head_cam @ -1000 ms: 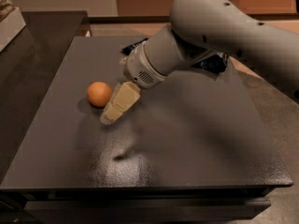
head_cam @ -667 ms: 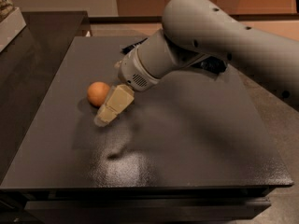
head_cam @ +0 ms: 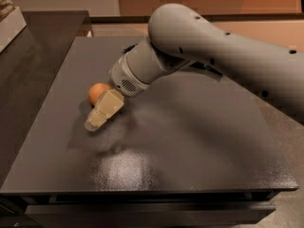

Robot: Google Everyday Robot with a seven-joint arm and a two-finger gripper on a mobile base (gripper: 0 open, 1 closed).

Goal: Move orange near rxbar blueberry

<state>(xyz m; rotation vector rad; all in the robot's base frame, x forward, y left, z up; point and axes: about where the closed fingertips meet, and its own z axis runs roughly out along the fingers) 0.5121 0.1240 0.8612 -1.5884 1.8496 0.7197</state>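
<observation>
The orange (head_cam: pixel 97 92) lies on the left part of the dark table (head_cam: pixel 190 151). My gripper (head_cam: pixel 96 119), beige, reaches down from the big grey arm (head_cam: pixel 204 46) and sits right beside the orange's front right side, low over the table. It covers a bit of the fruit. I cannot tell whether it touches it. The rxbar blueberry is hidden. Only a small dark tip (head_cam: pixel 129 47) shows behind the arm's wrist at the back of the table, and part of another dark thing under the arm further right, and I cannot tell what they are.
A dark counter (head_cam: pixel 33 70) adjoins the table on the left, with a white object (head_cam: pixel 8 20) at its far corner. The table's front edge (head_cam: pixel 142 191) runs near the bottom of the view. The arm spans the right rear part of the table.
The arm has swung left and lower, bringing the gripper closer to the orange's front right side. The orange has not moved.
</observation>
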